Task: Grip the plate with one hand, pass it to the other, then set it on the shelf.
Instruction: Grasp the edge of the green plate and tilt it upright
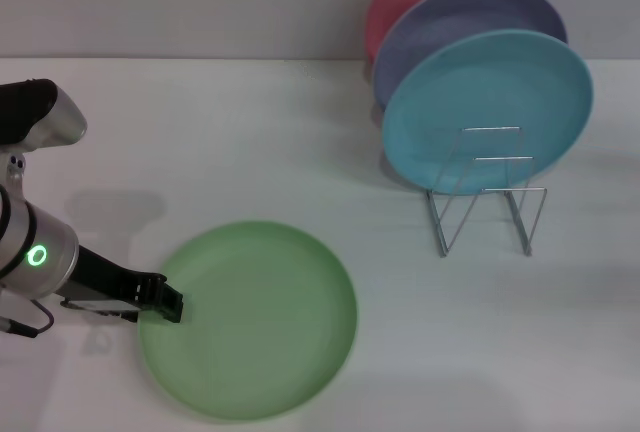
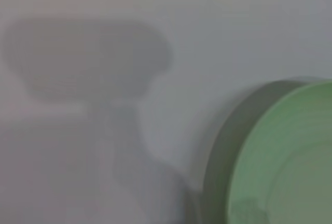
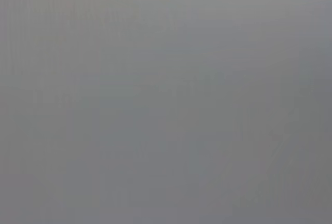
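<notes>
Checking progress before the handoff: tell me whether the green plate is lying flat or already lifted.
Lying flat. The green plate rests face up on the white table, with the left claw at its left rim. Nothing shows it raised.

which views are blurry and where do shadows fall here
Head view: sharp, evenly lit; the left gripper at the green plate's left rim, soft arm shadow on the table behind it, faint shadow by the wire rack. Left wrist view: out of focus; plate edge soft, with a dark shadow band beside it and a broad grey shadow on the table. Right wrist view: featureless grey, nothing resolvable.
</notes>
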Motion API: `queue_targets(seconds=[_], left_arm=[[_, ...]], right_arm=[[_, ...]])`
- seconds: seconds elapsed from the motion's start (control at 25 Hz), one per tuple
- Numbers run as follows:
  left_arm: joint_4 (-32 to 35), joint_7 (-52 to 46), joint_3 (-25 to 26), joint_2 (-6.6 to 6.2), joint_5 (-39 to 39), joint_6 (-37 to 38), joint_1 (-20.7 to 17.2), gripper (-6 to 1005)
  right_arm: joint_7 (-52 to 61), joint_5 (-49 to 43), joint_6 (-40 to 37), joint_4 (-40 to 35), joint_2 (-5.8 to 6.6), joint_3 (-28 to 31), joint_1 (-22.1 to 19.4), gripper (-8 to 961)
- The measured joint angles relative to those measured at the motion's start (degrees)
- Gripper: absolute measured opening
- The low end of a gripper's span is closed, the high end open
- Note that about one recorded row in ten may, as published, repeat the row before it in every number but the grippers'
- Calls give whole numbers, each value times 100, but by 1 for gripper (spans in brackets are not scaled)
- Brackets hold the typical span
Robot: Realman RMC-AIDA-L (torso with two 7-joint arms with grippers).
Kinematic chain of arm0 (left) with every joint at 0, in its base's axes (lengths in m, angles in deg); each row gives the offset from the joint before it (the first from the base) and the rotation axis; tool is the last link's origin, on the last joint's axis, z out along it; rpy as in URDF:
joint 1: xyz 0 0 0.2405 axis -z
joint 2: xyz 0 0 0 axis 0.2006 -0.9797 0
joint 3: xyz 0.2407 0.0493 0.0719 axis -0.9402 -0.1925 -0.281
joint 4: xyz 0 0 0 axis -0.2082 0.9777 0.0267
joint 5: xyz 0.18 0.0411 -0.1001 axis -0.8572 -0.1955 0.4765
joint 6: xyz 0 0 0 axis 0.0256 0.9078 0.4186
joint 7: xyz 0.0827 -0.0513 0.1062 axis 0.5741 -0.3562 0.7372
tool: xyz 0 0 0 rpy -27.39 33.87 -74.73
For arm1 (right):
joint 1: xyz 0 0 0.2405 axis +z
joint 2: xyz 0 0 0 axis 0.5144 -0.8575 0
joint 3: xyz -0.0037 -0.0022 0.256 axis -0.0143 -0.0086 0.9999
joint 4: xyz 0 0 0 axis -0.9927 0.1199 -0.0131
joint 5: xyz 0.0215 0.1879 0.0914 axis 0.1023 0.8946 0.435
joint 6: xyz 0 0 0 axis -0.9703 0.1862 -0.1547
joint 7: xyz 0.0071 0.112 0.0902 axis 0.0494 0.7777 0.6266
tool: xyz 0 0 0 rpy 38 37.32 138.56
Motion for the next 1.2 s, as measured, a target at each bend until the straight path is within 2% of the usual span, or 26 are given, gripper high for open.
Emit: queue_targets(seconds=[0.28,0.96,1.2], left_arm=[[-20,7,-9,-12,-16,0,1,372],[-53,35,-8,-8,-134,-7,28,202],[-53,36,-14,-2,-134,-4,28,171]], right_arm=[[74,0,-4,0,0,0,-1,588],[147,-1,-17,0,0,0,-18,589],[147,-1,-16,0,0,0,-21,589]])
